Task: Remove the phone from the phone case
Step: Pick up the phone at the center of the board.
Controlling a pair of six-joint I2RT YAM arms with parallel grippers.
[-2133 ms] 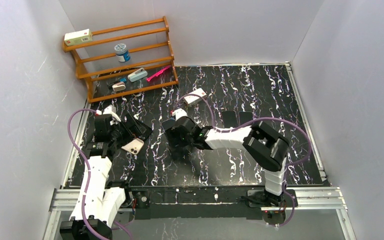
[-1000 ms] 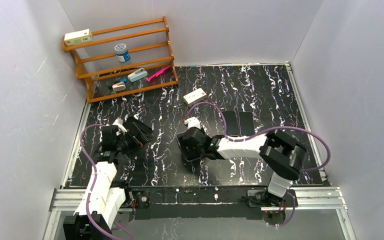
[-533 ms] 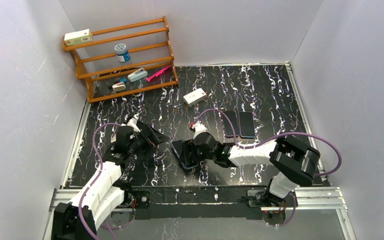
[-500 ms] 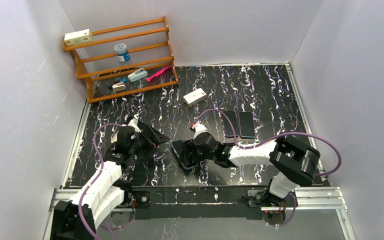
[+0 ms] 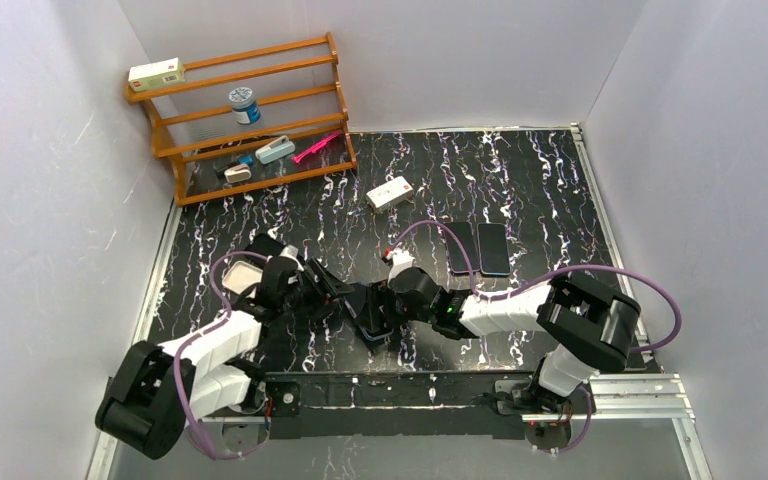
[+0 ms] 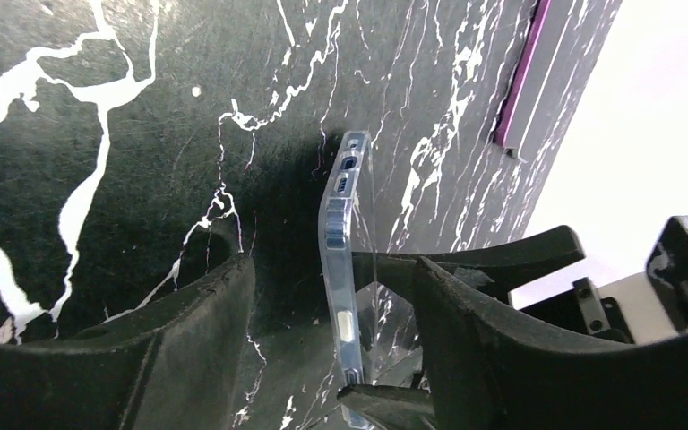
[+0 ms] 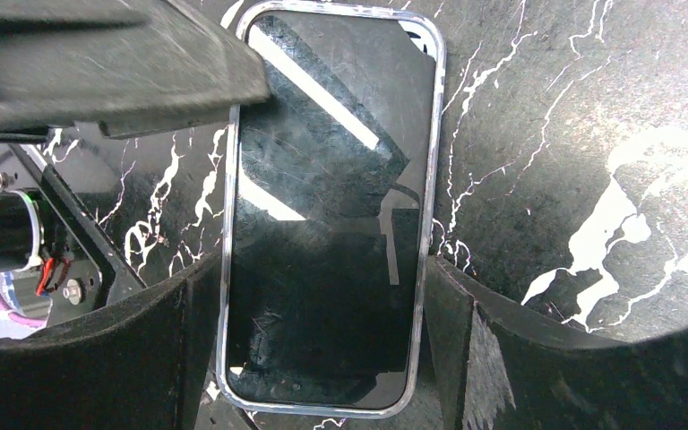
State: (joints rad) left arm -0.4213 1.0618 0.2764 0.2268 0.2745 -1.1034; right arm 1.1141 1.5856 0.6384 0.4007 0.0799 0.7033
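Right gripper (image 7: 322,296) clamped across the phone case (image 7: 432,143); left gripper (image 6: 331,278) wide, straddling it.
Phone (image 7: 327,224) seated in the clear case, screen facing the right wrist camera, low over the table's (image 5: 520,180) near middle between both arms. Left fingers (image 6: 188,331) stand either side of the case's thin edge; contact there cannot be confirmed.

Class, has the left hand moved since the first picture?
Yes: the left hand has travelled right, away from the wooden rack, towards the right hand.
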